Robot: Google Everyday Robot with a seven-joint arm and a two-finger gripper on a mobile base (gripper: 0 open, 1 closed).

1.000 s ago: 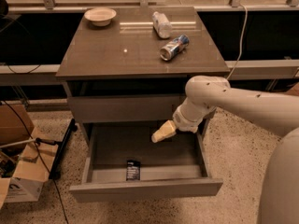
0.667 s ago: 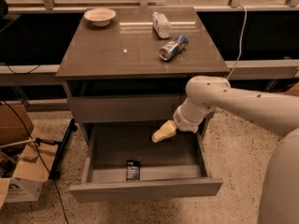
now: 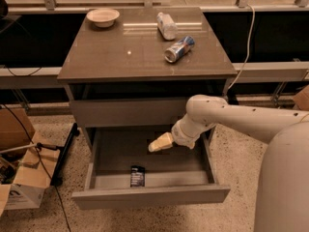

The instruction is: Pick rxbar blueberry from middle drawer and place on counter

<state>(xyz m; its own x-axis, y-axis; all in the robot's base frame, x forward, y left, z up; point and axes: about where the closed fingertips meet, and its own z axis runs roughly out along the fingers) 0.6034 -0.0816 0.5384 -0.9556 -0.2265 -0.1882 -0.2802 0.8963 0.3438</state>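
Observation:
The rxbar blueberry (image 3: pixel 137 176), a small dark bar with pale lettering, lies flat on the bottom of the open middle drawer (image 3: pixel 150 196), close behind its front panel. My gripper (image 3: pixel 153 146) hangs over the drawer's middle, above and to the right of the bar and apart from it. The arm reaches in from the right. The counter (image 3: pixel 120 52) is the glossy grey-brown cabinet top above.
On the counter stand a pale bowl (image 3: pixel 103 17) at the back left, a lying white bottle (image 3: pixel 167 25) and a lying blue-silver can (image 3: pixel 179 49). Cardboard boxes (image 3: pixel 21 178) and cables lie on the floor at the left. A closed drawer front (image 3: pixel 128 111) sits above the open one.

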